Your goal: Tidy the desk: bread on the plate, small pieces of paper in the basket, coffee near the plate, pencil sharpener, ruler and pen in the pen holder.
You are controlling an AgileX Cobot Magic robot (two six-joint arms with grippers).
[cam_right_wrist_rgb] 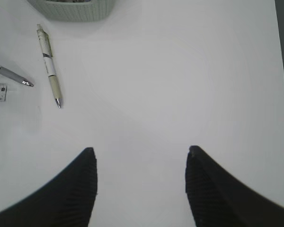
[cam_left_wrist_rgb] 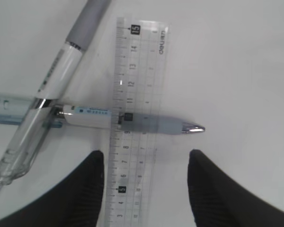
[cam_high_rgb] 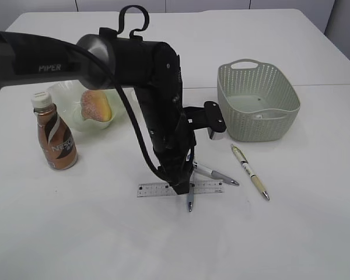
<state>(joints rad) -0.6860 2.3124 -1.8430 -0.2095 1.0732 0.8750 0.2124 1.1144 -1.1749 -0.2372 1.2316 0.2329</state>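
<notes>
My left gripper (cam_high_rgb: 184,188) is open and reaches down over the clear ruler (cam_high_rgb: 154,189). In the left wrist view its fingers (cam_left_wrist_rgb: 146,165) straddle the ruler (cam_left_wrist_rgb: 139,61). A grey-grip pen (cam_left_wrist_rgb: 165,125) lies crosswise under the ruler. A second clear pen (cam_left_wrist_rgb: 57,75) lies at a slant beside it, also seen in the exterior view (cam_high_rgb: 217,174). A beige pen (cam_high_rgb: 251,173) lies to the right. Bread (cam_high_rgb: 95,105) sits on the pale plate (cam_high_rgb: 64,93), with the coffee bottle (cam_high_rgb: 55,137) in front. My right gripper (cam_right_wrist_rgb: 141,156) is open and empty over bare table. Pen holder, sharpener and paper pieces are not in view.
The green basket (cam_high_rgb: 256,99) stands at the back right; its edge shows in the right wrist view (cam_right_wrist_rgb: 71,12), with the beige pen (cam_right_wrist_rgb: 49,64) below it. My left arm's black body blocks the middle of the table behind the ruler.
</notes>
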